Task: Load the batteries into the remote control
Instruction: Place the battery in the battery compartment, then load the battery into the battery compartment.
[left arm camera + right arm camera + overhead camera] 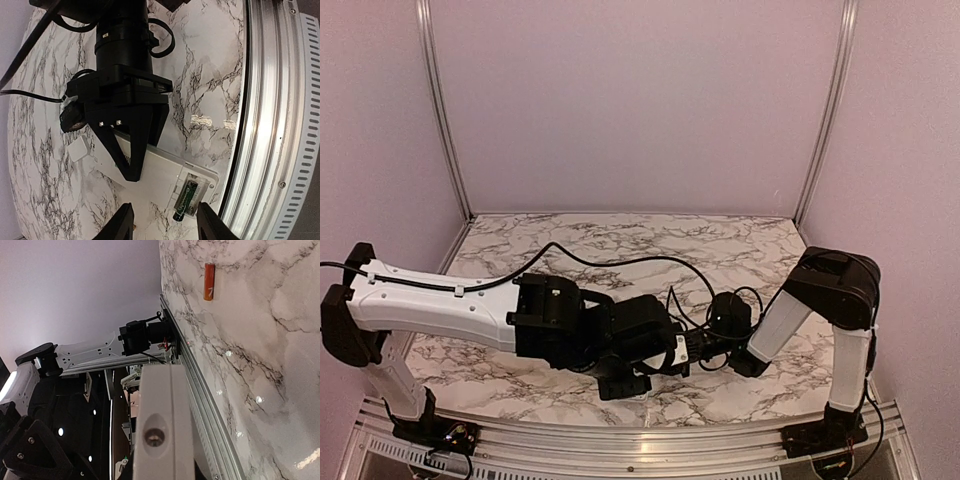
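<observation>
- White plastic shell of the remote (165,172): I judge it light, stiff and slick, so it would skate on the marble bench (200,75) unless pinned. It is best taken across its long edges near the middle, away from the open battery bay.
- Dark battery (184,202): small, hard, round and smooth, so likely to roll or squirt out of a hard pinch. Take it across its middle. It lies slanted in the bay at the remote's end, just ahead of the left pincer and in line with the gap between its fingertips. It does not look fully seated.
- Orange battery (209,281): it should handle the same way. It lies loose on the bench, well apart from the right pincer and far ahead in that pincer's own view.
- Left pincer (165,225): released and part open, holding nothing and touching nothing that I can see.
- Right pincer (132,170): clenched on the remote around mid-length, its black fingers (125,150) lying over the shell, apparently to steady it.
- Small white lid (79,148): on the bench just beside the right pincer, on the side away from the bay.
</observation>
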Tool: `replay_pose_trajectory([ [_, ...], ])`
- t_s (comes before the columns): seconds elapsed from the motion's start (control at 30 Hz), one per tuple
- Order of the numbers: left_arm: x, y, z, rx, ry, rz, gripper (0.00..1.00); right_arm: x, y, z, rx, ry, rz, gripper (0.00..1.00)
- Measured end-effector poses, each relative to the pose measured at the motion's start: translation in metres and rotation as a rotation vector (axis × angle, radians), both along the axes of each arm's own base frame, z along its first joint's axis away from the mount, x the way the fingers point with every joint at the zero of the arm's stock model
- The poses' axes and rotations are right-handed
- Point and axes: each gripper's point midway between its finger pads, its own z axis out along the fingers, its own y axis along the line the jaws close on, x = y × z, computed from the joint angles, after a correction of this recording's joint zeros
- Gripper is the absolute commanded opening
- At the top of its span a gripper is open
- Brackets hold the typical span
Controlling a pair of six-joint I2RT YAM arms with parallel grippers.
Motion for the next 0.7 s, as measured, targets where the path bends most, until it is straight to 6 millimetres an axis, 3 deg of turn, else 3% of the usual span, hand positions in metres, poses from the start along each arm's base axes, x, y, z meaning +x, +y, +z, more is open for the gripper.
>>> replay_pose_trajectory([
  [0.13, 0.016, 0.013, 0.019, -0.124, 0.061, 0.089, 0.38, 0.0, 0.0, 0.0, -0.004, 0.017, -0.004, 0.0],
  [0.43, 0.07, 0.076, 0.064, -0.532, 0.195, 0.397, 0.38, 0.012, -0.005, -0.003, -0.02, 0.057, -0.055, 0.0],
  [0.53, 0.08, 0.086, 0.067, -0.613, 0.233, 0.467, 0.38, 0.019, -0.008, 0.003, -0.005, 0.026, -0.074, 0.0],
  [0.7, 0.086, 0.084, 0.054, -0.648, 0.298, 0.522, 0.36, 0.03, -0.006, 0.038, 0.085, -0.107, -0.086, 0.0],
])
